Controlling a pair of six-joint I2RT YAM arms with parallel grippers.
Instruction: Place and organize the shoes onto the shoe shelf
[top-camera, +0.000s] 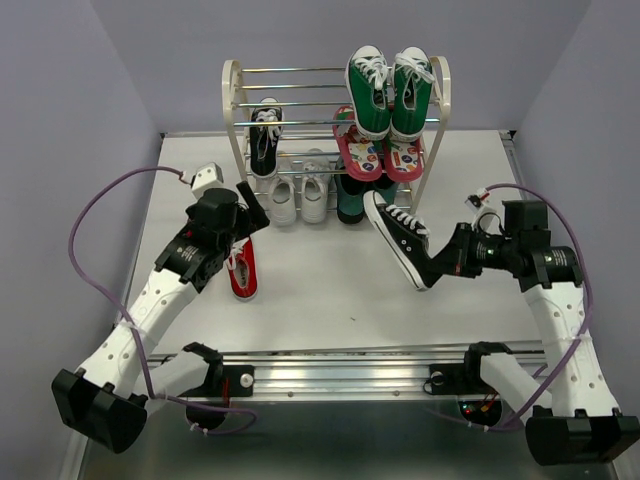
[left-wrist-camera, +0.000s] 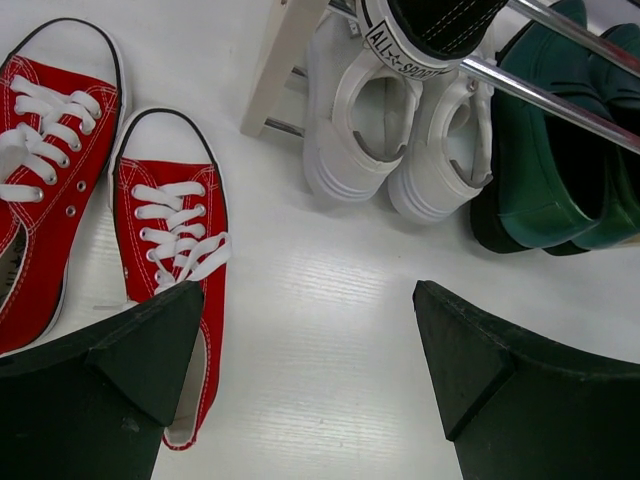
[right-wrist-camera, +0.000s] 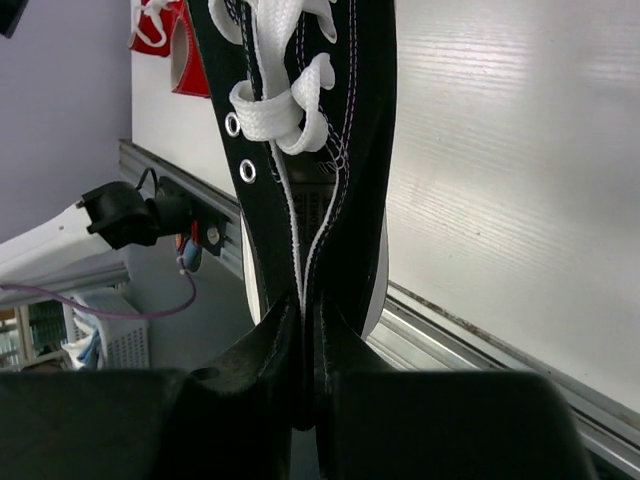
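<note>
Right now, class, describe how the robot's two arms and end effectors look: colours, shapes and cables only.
The left arm and right arm both have white link shells dotted with small holes, with black joints and bases. A purple cable loops out beside each. The left end effector and right end effector are matte black, with wedge-shaped fingers.

Matt woven canvas is seen on the red sneakers and black sneaker; eyelets are shiny metal. Shelf rods are polished metal. A smooth, faintly glossy finish is shown by the white table.
</note>
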